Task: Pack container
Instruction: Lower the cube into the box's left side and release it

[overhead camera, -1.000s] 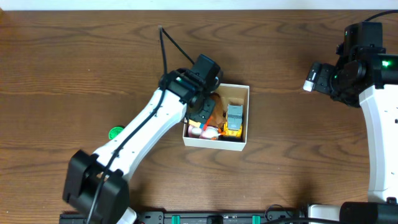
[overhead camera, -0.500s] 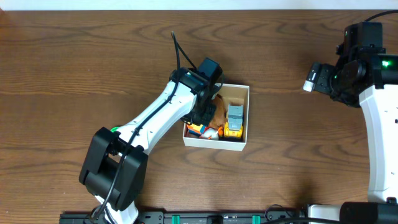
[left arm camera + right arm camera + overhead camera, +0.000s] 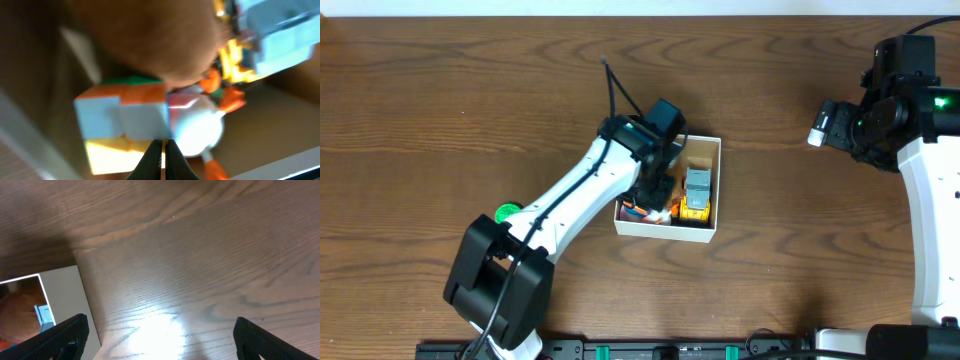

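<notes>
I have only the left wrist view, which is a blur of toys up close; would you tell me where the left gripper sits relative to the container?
Observer: Overhead, the left gripper is down inside the container, over its left half.
Operator: Thank you. Is anything lying outside the container?
Observer: Yes, a small green round item lies on the table, well to the left of the container.
Operator: And where is the other arm?
Observer: The right gripper is open above bare table, away to the right of the container and holding nothing.
</notes>
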You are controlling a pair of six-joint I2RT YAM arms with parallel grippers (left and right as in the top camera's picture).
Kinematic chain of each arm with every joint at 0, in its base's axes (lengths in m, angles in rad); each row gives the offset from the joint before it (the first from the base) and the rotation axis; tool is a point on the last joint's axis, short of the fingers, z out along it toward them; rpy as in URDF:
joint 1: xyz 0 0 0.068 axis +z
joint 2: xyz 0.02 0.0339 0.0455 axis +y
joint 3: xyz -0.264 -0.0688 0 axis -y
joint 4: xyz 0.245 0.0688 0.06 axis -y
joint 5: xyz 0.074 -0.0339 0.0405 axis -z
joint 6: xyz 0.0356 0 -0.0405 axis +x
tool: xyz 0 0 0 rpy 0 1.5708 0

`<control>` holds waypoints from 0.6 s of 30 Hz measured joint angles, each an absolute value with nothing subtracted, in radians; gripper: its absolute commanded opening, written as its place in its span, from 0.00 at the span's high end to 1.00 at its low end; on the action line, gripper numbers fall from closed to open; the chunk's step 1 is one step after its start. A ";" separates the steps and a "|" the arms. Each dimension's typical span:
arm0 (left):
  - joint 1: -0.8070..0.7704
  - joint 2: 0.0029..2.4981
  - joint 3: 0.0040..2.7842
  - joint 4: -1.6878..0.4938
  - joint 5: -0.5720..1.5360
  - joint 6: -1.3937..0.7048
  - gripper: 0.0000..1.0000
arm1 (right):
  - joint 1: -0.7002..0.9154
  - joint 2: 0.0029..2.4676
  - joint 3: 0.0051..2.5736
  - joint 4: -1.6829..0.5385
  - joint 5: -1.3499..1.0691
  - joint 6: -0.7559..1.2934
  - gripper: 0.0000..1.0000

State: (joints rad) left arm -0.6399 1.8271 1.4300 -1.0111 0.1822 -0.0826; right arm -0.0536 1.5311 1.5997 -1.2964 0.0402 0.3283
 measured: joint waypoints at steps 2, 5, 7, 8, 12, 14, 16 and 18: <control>-0.651 1.831 1.430 -1.008 0.189 -0.083 0.94 | -0.054 1.531 1.600 -1.297 0.040 0.329 0.06; -0.663 1.845 1.430 -1.001 0.206 -0.083 0.94 | -0.054 1.531 1.600 -1.297 0.040 0.329 0.06; -0.668 1.854 1.429 -0.997 0.213 -0.083 0.93 | -0.054 1.531 1.600 -1.297 0.040 0.329 0.06; -0.669 1.857 1.428 -0.997 0.215 -0.083 0.93 | -0.054 1.531 1.600 -1.297 0.040 0.329 0.06; -0.668 1.859 1.420 -0.998 0.207 -0.083 0.94 | -0.054 1.531 1.600 -1.298 0.040 0.329 0.06; -0.665 1.863 1.414 -0.999 0.196 -0.083 0.94 | -0.054 1.531 1.600 -1.302 0.040 0.328 0.06; -0.663 1.869 1.413 -1.003 0.191 -0.083 0.94 | -0.054 1.531 1.600 -1.309 0.040 0.327 0.06; -0.659 1.872 1.413 -1.013 0.184 -0.083 0.94 | -0.054 1.531 1.600 -1.312 0.040 0.324 0.06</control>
